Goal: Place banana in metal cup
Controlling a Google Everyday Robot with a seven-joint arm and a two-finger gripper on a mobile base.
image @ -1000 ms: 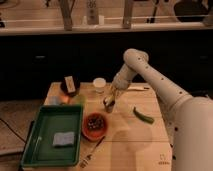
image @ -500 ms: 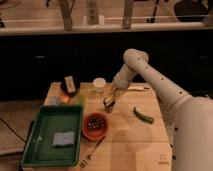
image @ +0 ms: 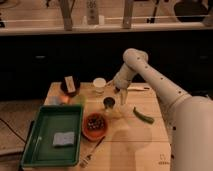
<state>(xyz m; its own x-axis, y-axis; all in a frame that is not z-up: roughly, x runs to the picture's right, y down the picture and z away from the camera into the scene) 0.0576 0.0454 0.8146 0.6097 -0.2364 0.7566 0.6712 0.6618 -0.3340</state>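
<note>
Gripper [image: 120,98]: carried at the end of the white arm [image: 150,75], held low over the table just right of the metal cup; the fingers are spread, and nothing is gripped; no shift from the half-second-earlier frame is seen
Metal cup [image: 109,104]: small dark cylinder, set upright on the table in front of the translucent cup and just behind the orange bowl; position unchanged from the earlier frames
Banana [image: 120,111]: pale yellowish shape seen just right of the metal cup, below the gripper; whether it is resting on the table cannot be told; lower than in the earlier frame
Table [image: 140,145]: light wooden top on which all listed items are set
Translucent cup [image: 99,84]: whitish, upright, behind the metal cup
Orange bowl [image: 94,125]: dark contents held inside, placed just right of the green tray
Green vegetable [image: 143,116]: long and curved, laid on the table to the right of the gripper, apart from it
Green tray [image: 47,152]: at the left front of the table, a blue sponge [image: 63,138] laid in it
Fork [image: 91,153]: laid diagonally in front of the orange bowl
Arm pose: matched with both earlier frames; no displacement of any item but the banana noted
</note>
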